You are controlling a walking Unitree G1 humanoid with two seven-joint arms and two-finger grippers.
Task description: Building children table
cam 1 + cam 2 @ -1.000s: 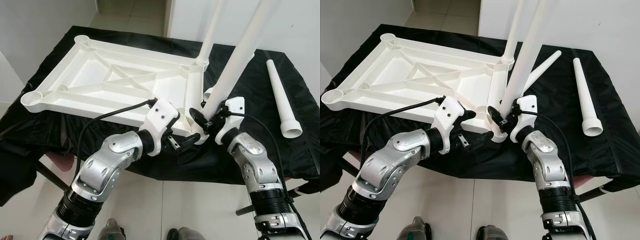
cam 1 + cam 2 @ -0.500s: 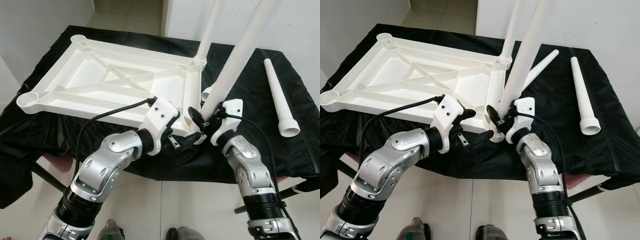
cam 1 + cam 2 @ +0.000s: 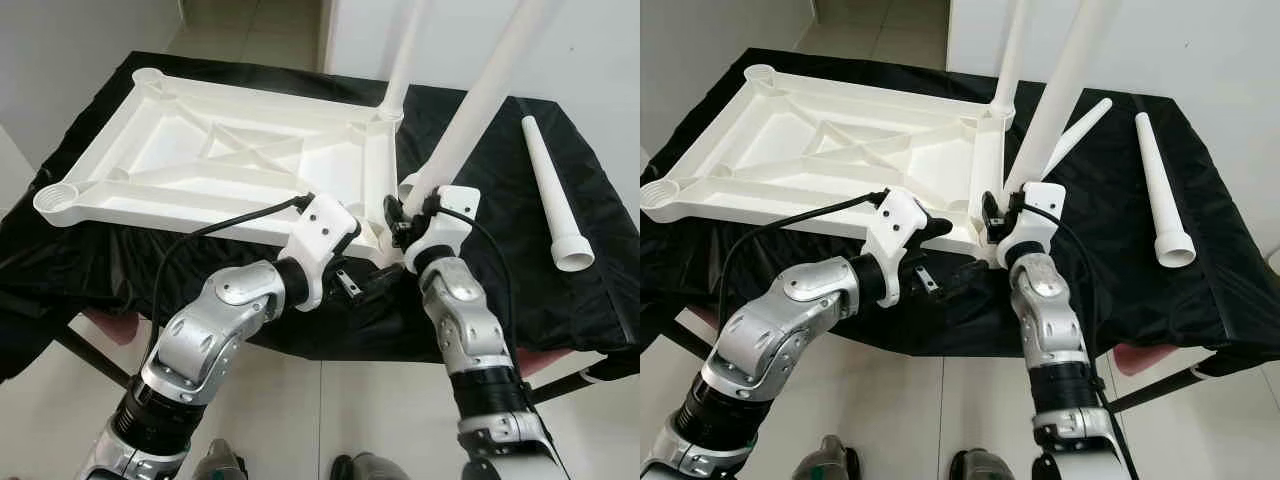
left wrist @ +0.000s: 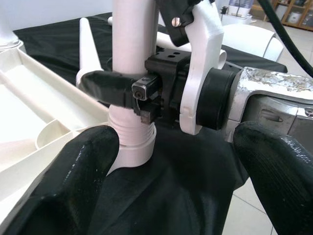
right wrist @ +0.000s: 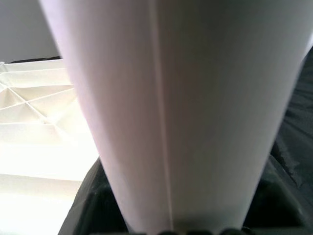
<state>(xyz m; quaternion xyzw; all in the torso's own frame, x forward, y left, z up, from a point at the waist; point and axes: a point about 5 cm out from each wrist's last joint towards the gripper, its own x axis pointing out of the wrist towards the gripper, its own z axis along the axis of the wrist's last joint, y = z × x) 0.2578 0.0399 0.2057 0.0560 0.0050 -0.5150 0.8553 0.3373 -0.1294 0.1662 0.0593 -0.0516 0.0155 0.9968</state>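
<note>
A white tabletop (image 3: 190, 203) lies upside down on a black cloth. One white leg (image 3: 402, 60) stands in its far right corner socket. At the near right corner my right gripper (image 3: 401, 215) is shut on a second leg (image 3: 472, 115), which leans up and to the right. In the left wrist view this leg's threaded end (image 4: 131, 142) sits at the socket, and a finger (image 4: 108, 86) of my right gripper is wrapped round it. My left gripper (image 3: 368, 286) hangs open just below that corner, its fingers (image 4: 88, 166) spread wide with nothing between them.
Two loose white legs lie on the cloth at the right: one (image 3: 555, 190) with its wide end towards me, one (image 3: 1082, 122) partly behind the held leg. The black cloth (image 3: 600, 290) hangs over the near edge. Tiled floor (image 3: 330, 420) lies below.
My right forearm has swung left and come under the held leg, its wrist turned round the leg. The leg leans about as much as before. My left arm has barely moved.
</note>
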